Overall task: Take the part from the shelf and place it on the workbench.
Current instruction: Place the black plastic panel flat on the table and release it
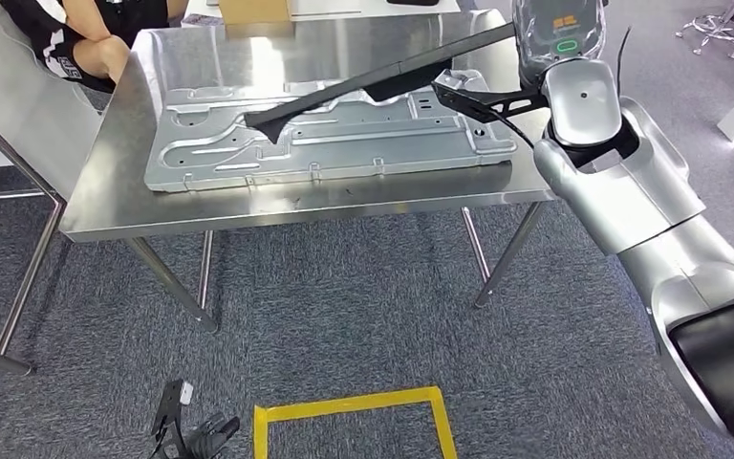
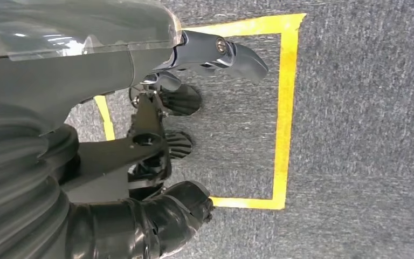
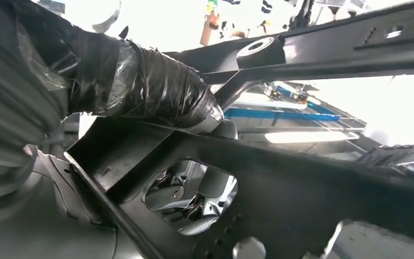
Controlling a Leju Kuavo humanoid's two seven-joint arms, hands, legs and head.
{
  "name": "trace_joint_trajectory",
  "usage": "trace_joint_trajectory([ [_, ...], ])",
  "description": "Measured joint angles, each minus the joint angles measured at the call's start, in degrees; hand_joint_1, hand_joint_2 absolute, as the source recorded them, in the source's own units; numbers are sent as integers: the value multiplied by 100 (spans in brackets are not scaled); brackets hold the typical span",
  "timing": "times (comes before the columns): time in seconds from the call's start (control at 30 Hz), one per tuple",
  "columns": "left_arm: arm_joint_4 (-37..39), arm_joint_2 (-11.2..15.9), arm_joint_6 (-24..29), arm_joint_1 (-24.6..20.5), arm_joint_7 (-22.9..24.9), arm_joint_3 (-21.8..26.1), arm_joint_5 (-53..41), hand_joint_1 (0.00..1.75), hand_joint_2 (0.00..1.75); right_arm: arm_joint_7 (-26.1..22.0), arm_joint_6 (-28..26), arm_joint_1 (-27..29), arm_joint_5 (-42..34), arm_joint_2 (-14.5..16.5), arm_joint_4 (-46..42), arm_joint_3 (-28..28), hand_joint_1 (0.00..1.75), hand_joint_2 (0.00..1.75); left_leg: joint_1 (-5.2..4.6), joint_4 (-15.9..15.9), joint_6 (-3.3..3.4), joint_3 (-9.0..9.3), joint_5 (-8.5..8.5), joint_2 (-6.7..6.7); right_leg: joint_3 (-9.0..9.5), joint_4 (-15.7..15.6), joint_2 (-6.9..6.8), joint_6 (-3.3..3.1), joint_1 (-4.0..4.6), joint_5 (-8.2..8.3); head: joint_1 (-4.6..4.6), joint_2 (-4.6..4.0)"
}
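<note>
A long, black, angled part, shaped like a thin bar with a bracket at one end, hangs in the air just above the workbench. It slants across the bench: the flared tip is low, over the near middle, and the bracket end is higher, toward the bench's right side. It does not appear to rest on anything yet.

The right hand holds the part at the bracket end. In the right wrist view, taped dark fingers wrap over the black frame of the part, so the hold looks firm.

Beneath the part, a large stamped sheet-metal panel lies flat on the workbench and covers most of its middle.

The left hand hangs low beside the robot, over grey carpet and a square of yellow floor tape. It holds nothing and its fingers are apart.

At the far left corner of the workbench a person sits, seen in part.

The step in hand looks like the placing: the part is carried over the bench but not set down. The next move likely calls for lowering it level until it rests on the bench or panel, then letting go.
</note>
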Motion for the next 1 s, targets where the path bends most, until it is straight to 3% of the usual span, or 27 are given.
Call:
trace_joint_trajectory([
  [0.13, -1, -1, 8, 8, -7, 0, -10, 0, 175, -34, -21, -3, 17, 13, 73, 0, 175, 175, -5, -83, 140, 43, -5, 2, -32, 70, 1, 92, -8, -79, 3, 0],
  [0.2, -1, 2, 10, 4, -9, 1, -13, 0, 175, -50, -25, -1, 25, 14, 96, 0, 175, 175, 12, -121, 203, 69, 1, 10, -236, 521, -6, 134, -21, -342, 4, -1],
  [0.27, -1, 4, 13, 6, -13, 2, -14, 0, 175, -63, -30, 21, 30, 3, 121, 0, 175, 175, 6, -122, 238, 78, -15, 9, -625, 1278, -6, 164, -28, -653, 4, -1],
  [0.3, -1, 4, 13, 9, -15, 2, -14, 0, 175, -71, -31, 37, 31, -8, 137, 0, 175, 175, 2, -121, 247, 87, -25, 5, -785, 1548, -6, 172, -30, -705, 4, -1],
  [0.33, -1, 4, 13, 14, -18, 2, -14, 0, 175, -83, -31, 49, 32, -19, 151, 0, 175, 175, 0, -120, 251, 102, -36, 0, -846, 1603, -6, 170, -30, -638, 4, -1],
  [0.37, -1, 4, 13, 17, -21, 2, -14, 0, 175, -103, -31, 54, 34, -32, 161, 0, 175, 175, -3, -119, 249, 127, -53, -5, -788, 1422, -6, 158, -27, -458, 4, -1],
  [0.43, -1, 3, 10, 17, -31, 2, -11, 0, 175, -145, -31, 43, 43, -52, 171, 0, 175, 175, -8, -119, 232, 189, -96, -13, -444, 649, -10, 103, -12, -4, 5, -1],
  [0.47, -1, 2, 7, 15, -38, 2, -7, 0, 175, -160, -30, 29, 48, -61, 171, -1, 175, 175, -17, -115, 215, 208, -116, -13, -284, 299, -15, 73, 9, 134, 4, 0],
  [0.5, -1, 1, 3, 15, -45, 2, 1, 0, 175, -168, -28, 13, 53, -64, 171, -1, 175, 175, -23, -114, 194, 214, -127, -12, -184, 84, -20, 47, 29, 186, 3, 0],
  [0.57, -1, -3, -9, 18, -56, 2, 18, 0, 175, -179, -22, -18, 63, -73, 171, -2, 175, 175, -28, -118, 144, 213, -140, -4, -133, -39, -19, 12, 64, 155, 2, 0],
  [0.67, -1, -4, -25, 21, -68, 3, 32, 0, 175, -206, -2, -49, 75, -86, 161, -2, 175, 175, -26, 68, 60, 146, -273, 9, -31, -140, -22, -55, 8, 156, 1, 0],
  [0.73, -1, -4, -39, 27, -76, 5, 33, 0, 175, -217, 16, -69, 85, -90, 155, -2, 175, 175, -8, 684, 14, -144, -550, 10, 33, -174, -30, -103, -6, 139, 1, -1],
  [0.8, -1, -5, -50, 36, -79, 6, 34, 0, 175, -226, 34, -74, 91, -90, 155, -2, 175, 175, 13, 1394, -19, -551, -769, 12, 59, -156, -21, -123, -4, 98, 0, -1],
  [0.83, -1, -4, -52, 39, -80, 7, 34, 0, 175, -234, 43, -73, 91, -89, 155, -3, 175, 175, 23, 1516, -32, -657, -733, 12, 75, -139, -11, -118, -8, 69, 0, -1],
  [0.87, -1, -3, -53, 40, -84, 7, 34, 0, 175, -242, 52, -72, 91, -89, 155, -3, 175, 175, 32, 1415, -42, -650, -585, 13, 97, -117, 0, -104, -14, 33, -1, -1],
  [0.93, -1, 4, -53, 41, -91, 7, 34, 0, 175, -254, 73, -72, 93, -91, 154, -3, 175, 175, 49, 707, -48, -356, -144, 16, 154, -56, 15, -55, -31, -67, 1, -1],
  [1.0, 0, 8, -53, 41, -95, 7, 34, 0, 175, -259, 90, -79, 96, -101, 154, -4, 175, 175, 45, 143, -24, -89, 30, 11, 151, 13, 30, 6, -17, -145, 0, 0],
])
